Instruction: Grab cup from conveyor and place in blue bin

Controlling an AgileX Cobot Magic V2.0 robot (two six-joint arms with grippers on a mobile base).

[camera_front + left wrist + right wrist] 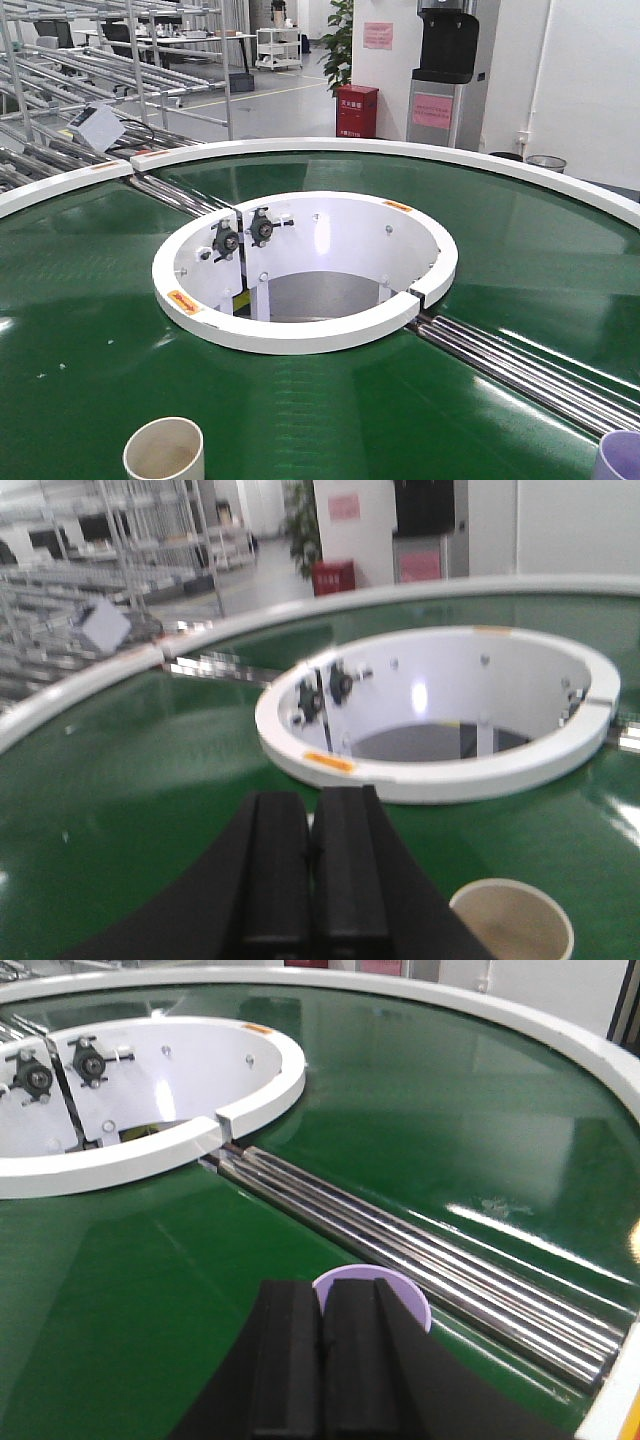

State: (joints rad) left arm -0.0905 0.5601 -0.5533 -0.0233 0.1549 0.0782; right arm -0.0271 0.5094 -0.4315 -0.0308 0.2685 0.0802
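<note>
The conveyor's dark-green belt (90,330) curves around a white central ring (300,338). A cream cup (163,448) stands upright on the belt at the near left. It shows in the left wrist view as the cream cup (512,920), just right of my left gripper (312,798), which is shut and empty. A purple cup (622,455) stands at the near right edge. In the right wrist view the purple cup (408,1298) is partly hidden behind my right gripper (322,1286), which is shut with nothing between its fingers. The blue bin is out of view.
Steel roller strips (520,365) cross the belt at the right of the ring, and another set (175,195) crosses at the far left. The white outer rim (600,1055) bounds the belt. Metal racks (90,70) and a red cabinet (357,110) stand beyond.
</note>
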